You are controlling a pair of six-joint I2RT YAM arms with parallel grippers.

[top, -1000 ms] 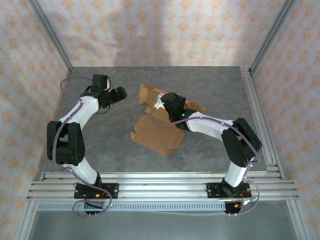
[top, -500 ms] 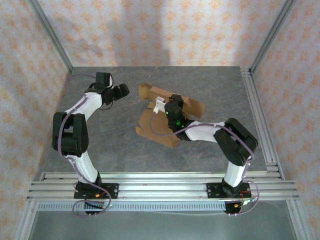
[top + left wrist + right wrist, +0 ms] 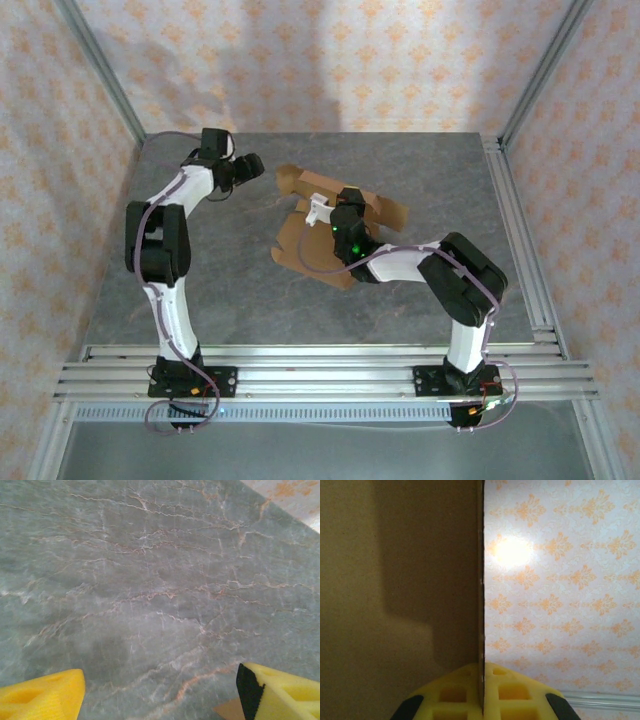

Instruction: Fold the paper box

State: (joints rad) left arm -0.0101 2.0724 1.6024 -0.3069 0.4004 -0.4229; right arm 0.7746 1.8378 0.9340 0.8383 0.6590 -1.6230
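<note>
one box pinched on the right, left gripper wide and empty

one paper box [image 3: 312, 255] lies on the grey table [image 3: 220, 290]. it is a single brown cardboard piece, partly flat, with flaps raised at its far side. there are two arms and two grippers. the right gripper [image 3: 320, 208] sits over the far half of the paper box. its two yellow fingers [image 3: 465, 680] are pressed together on a thin upright cardboard edge. one panel of the paper box [image 3: 395, 590] fills the space to the left of the closed fingers, and the patterned wall [image 3: 560, 580] lies open to their right. the left gripper [image 3: 250, 168] hovers off to the left of the paper box, apart from it, with the nearest flap just ahead of its tips. its two yellow fingers [image 3: 42, 697] stand wide apart with nothing between them but bare table. a small brown corner [image 3: 226, 711] shows just inside the finger on the picture's right, and i cannot tell whether it touches.
</note>
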